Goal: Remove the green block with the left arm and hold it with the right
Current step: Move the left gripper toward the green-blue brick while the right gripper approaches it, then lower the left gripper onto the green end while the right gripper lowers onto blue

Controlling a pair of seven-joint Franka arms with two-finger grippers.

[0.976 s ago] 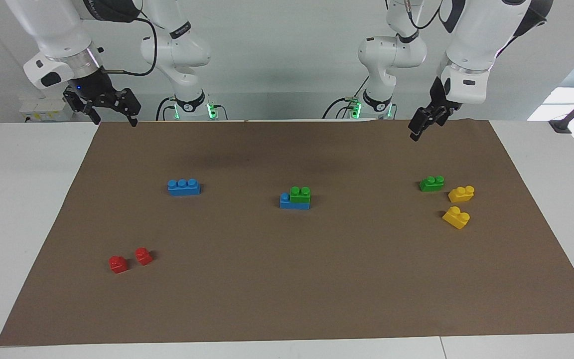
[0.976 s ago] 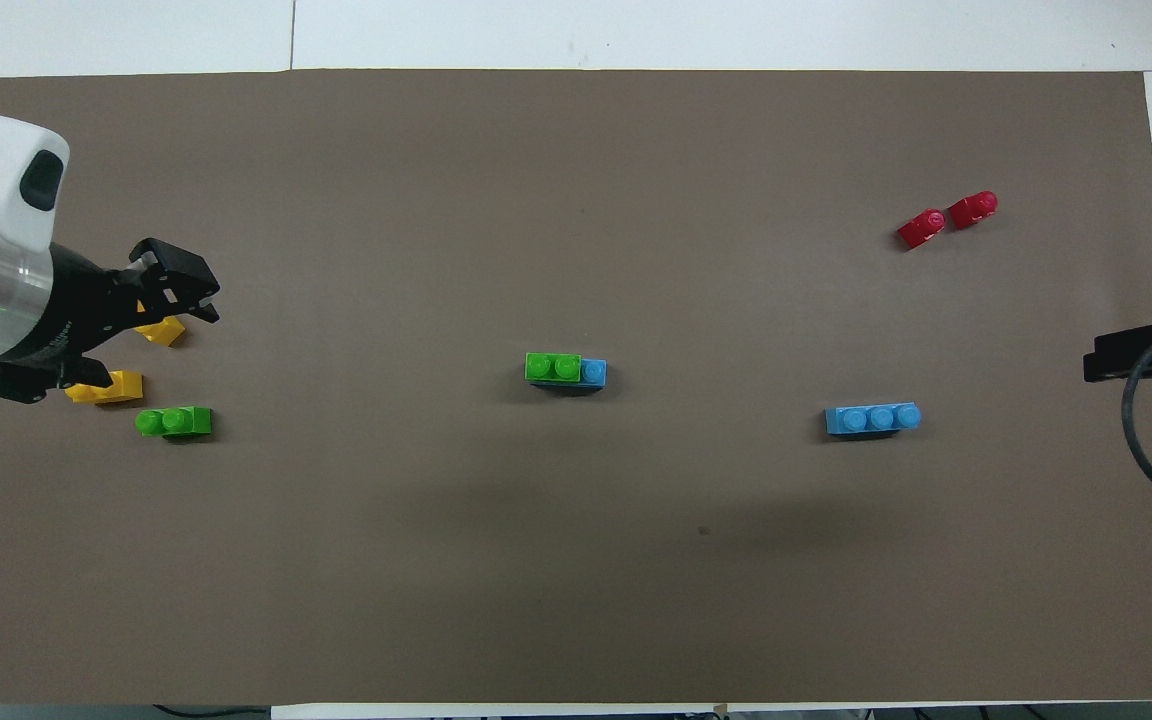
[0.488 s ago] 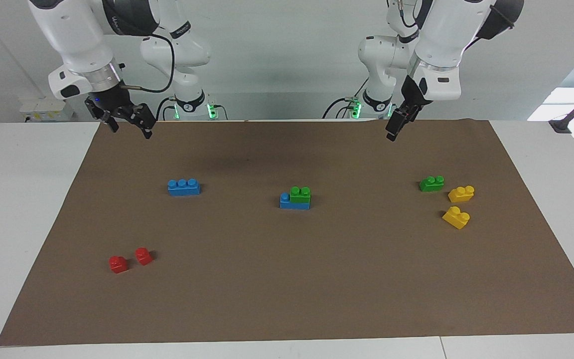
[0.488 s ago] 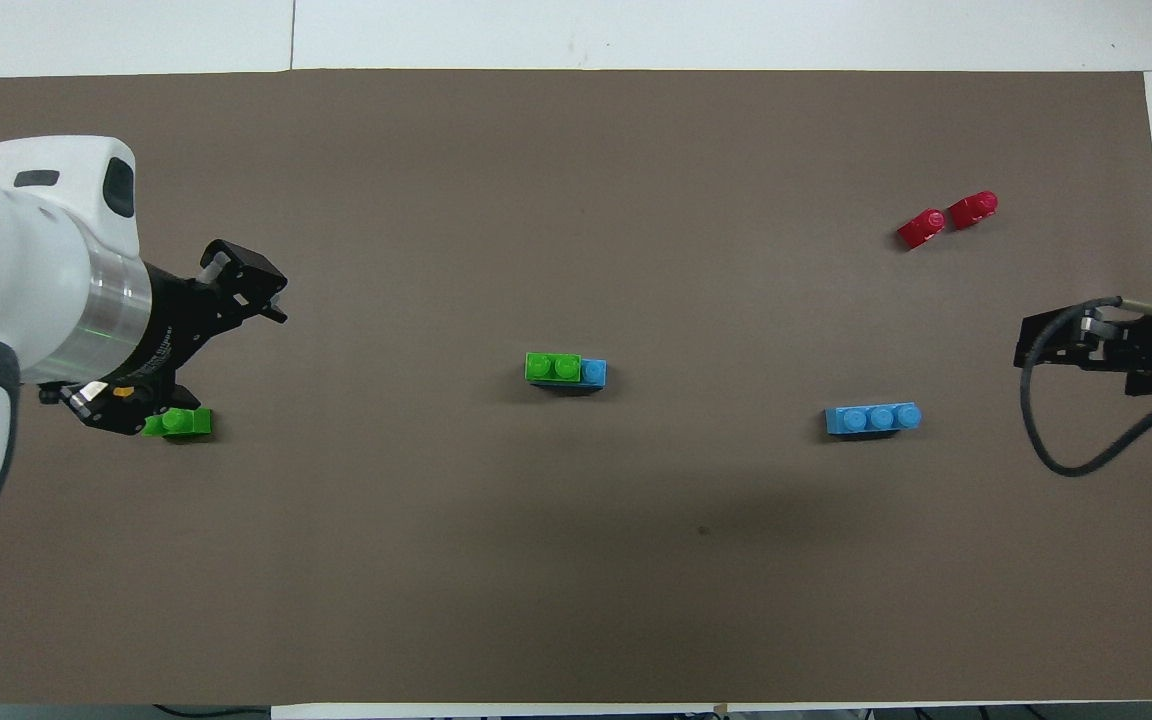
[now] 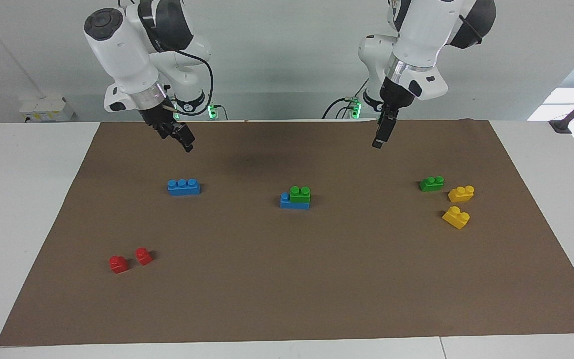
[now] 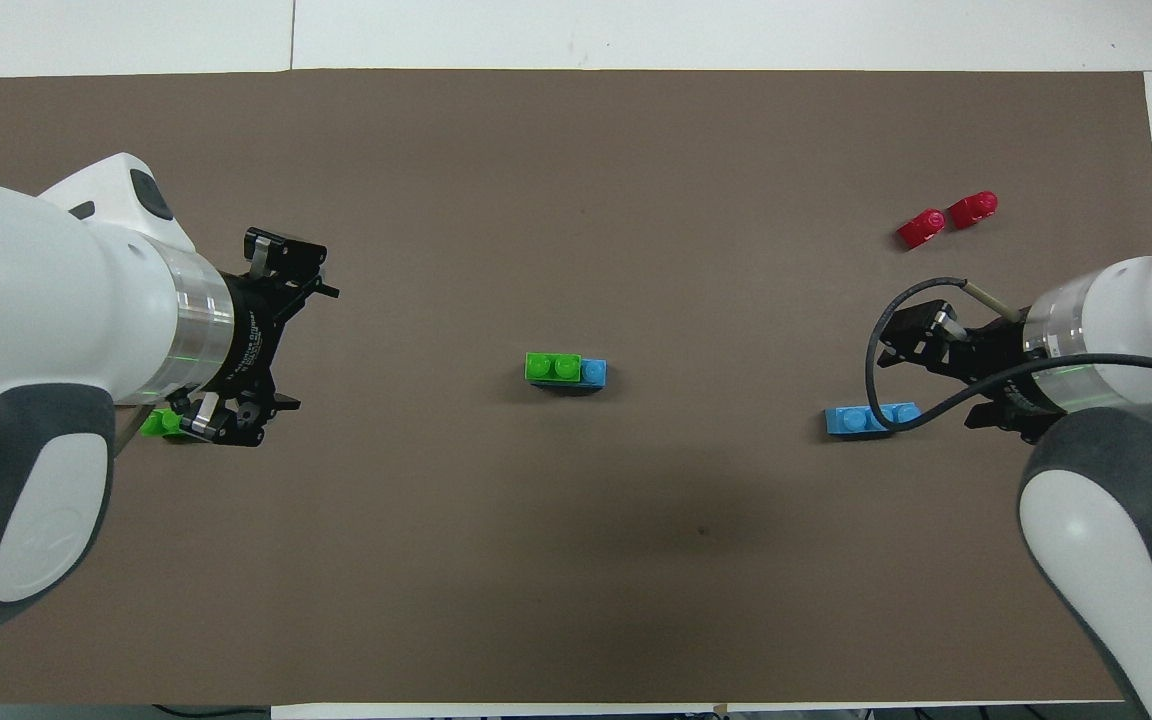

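Lettering on left gripper (image 6: 288, 335) wrist (unreadable); green block (image 5: 300, 193) untouched.

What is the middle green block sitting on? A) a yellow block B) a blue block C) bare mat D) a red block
B: the green block is stacked on a blue block mid-mat, one blue stud left uncovered beside it toward the right arm's end.
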